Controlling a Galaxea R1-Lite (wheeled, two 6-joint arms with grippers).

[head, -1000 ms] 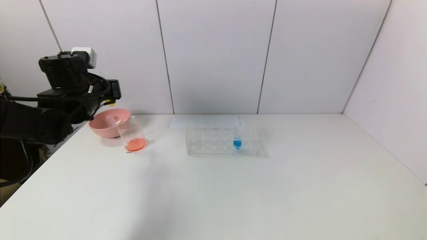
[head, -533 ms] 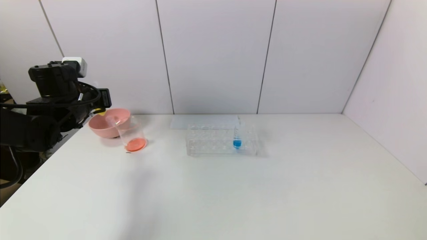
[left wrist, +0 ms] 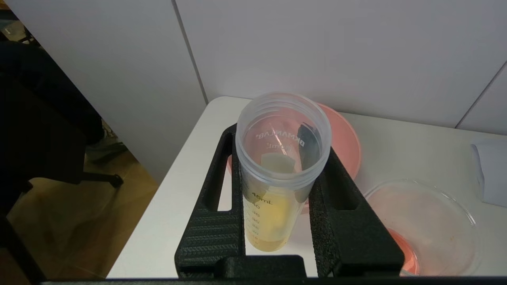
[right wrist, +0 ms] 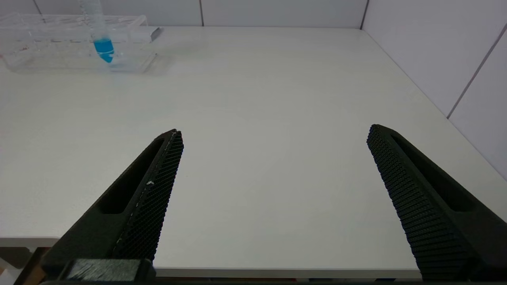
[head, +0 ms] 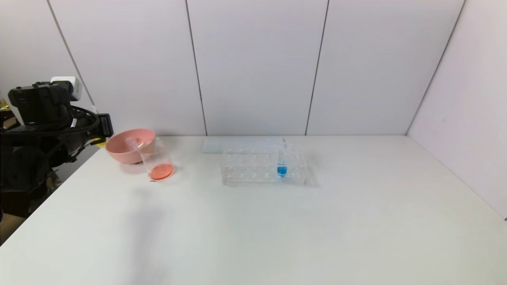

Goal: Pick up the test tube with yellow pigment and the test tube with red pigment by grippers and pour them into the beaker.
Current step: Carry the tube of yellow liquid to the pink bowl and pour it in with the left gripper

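The left gripper (left wrist: 277, 158) is clamped on the test tube with yellow pigment (left wrist: 277, 186), 1 black finger on each side of it. In the head view this gripper (head: 101, 132) hangs off the table's (head: 277, 229) far left edge, just left of the pink bowl (head: 128, 146). The left wrist view looks straight down the tube's open mouth: a little pale yellow liquid lies at its bottom. Raised lettering inside the rim shows mirrored and only partly readable, with "mL" under it; printed marks on the wall read "45mL" and then smaller numbers too blurred to make out.

The beaker (head: 156, 160) stands on the table touching the bowl's near right side, with a thin layer of red-orange liquid in its bottom. In the left wrist view the bowl (left wrist: 344, 138) lies behind the held tube and the beaker (left wrist: 424, 225) off to one side, so the bowl sits between the gripper and the beaker.

Near the table's middle stands 1 clear rack (head: 263, 168) with 1 tube of blue liquid (head: 282, 162) upright in it, towards the rack's right end. A flat pale sheet (head: 237, 144) lies just behind the rack.

The right gripper (right wrist: 273, 166) is spread wide with nothing between its 2 fingers, raised above the table's near right edge, well apart from the rack (right wrist: 75, 59).

Counted: 2 tubes in view, 1 beaker, 1 bowl, 1 rack. No tube holding red liquid can be seen.
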